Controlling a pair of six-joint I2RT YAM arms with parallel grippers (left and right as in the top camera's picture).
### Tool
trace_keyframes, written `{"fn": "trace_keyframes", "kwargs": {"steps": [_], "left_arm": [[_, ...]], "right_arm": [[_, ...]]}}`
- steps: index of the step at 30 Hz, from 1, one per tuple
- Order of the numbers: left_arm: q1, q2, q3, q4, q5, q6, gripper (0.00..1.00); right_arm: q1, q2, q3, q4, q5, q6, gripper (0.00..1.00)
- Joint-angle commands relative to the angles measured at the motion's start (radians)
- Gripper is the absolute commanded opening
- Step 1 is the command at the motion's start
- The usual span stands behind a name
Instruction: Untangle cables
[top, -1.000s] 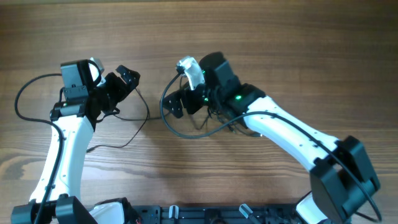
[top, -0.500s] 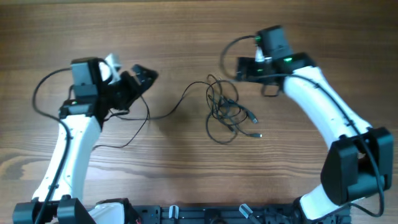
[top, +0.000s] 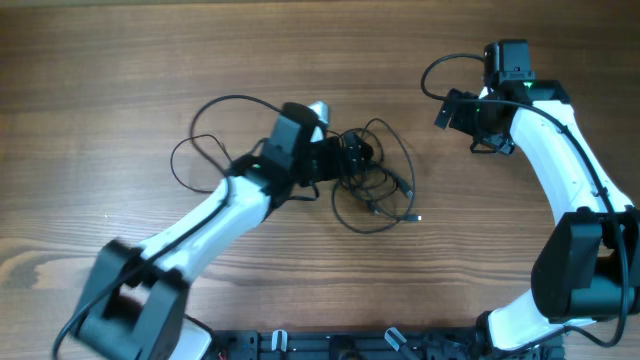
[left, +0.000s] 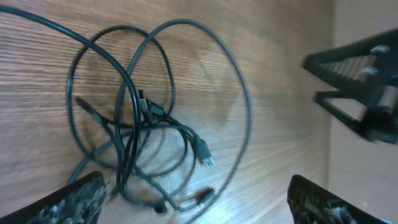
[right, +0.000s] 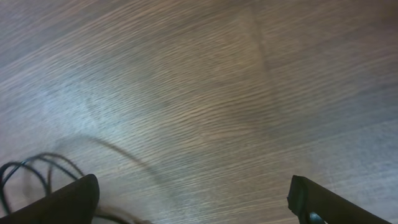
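Left claw (top: 352, 158) swung over, cables (left: 143, 116) just beneath

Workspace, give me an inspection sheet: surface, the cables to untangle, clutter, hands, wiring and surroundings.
Surface: wooden table, plain grain.
Job's things: thin black cables in one tangle at mid-table, with loops crossing and small plugs on its right side.
Clutter: nothing seen.
Hands: left hand open over the tangle, holding nothing; right hand open over the wood to the right of the tangle, holding nothing.
Cables: thicker arm wiring loops out beside each arm.
Surroundings: black rail along the near table edge.
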Motion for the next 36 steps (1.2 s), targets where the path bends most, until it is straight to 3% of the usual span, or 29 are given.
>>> {"fn": "trace_keyframes", "kwargs": {"steps": [1,2,4,7,11,17,19,20,21,24,27,29,33,36], "left_arm": [[-0.009,0.075,0.01,0.051,-0.066,-0.021,0.93],[-0.005,0.077,0.01,0.053,-0.086,-0.021,0.92],[0.012,0.073,0.01,0.069,-0.113,-0.021,0.79],[0.03,0.073,0.01,0.089,-0.113,-0.021,0.56],[0.015,0.079,0.01,0.066,-0.114,-0.02,0.41],[-0.001,0.132,0.01,0.031,-0.132,-0.021,0.4],[-0.001,0.151,0.01,0.025,-0.134,-0.021,0.25],[0.002,0.156,0.01,0.024,-0.14,-0.02,0.08],[0.006,0.156,0.01,0.021,-0.151,-0.02,0.04],[0.038,0.146,0.01,0.014,-0.157,-0.018,0.04],[0.08,0.12,0.01,-0.021,-0.141,-0.017,0.04],[0.101,0.109,0.01,-0.049,-0.134,-0.017,0.04],[0.14,0.106,0.01,-0.13,-0.135,-0.017,0.04],[0.149,0.106,0.01,-0.156,-0.135,-0.017,0.04]], "right_arm": [[0.003,-0.006,0.002,0.003,-0.198,-0.196,0.99],[0.004,-0.006,0.001,0.0,-0.277,-0.26,0.98],[0.007,-0.006,0.001,-0.008,-0.402,-0.345,0.94],[0.011,-0.006,0.001,-0.013,-0.454,-0.35,0.93],[0.026,-0.006,-0.002,-0.019,-0.465,-0.351,0.93],[0.052,-0.006,-0.042,0.001,-0.465,-0.36,0.96],[0.052,-0.006,-0.062,0.007,-0.473,-0.359,0.95],[0.052,-0.006,-0.069,0.008,-0.474,-0.357,0.93],[0.052,-0.006,-0.077,0.008,-0.488,-0.36,0.92],[0.052,-0.006,-0.084,0.008,-0.583,-0.4,0.85],[0.054,-0.006,-0.084,0.027,-0.789,-0.565,0.78],[0.066,-0.006,-0.089,0.059,-0.855,-0.594,0.75],[0.151,0.008,-0.131,0.182,-0.861,-0.571,0.73],[0.236,0.038,-0.187,0.33,-0.75,-0.418,0.67]]}}
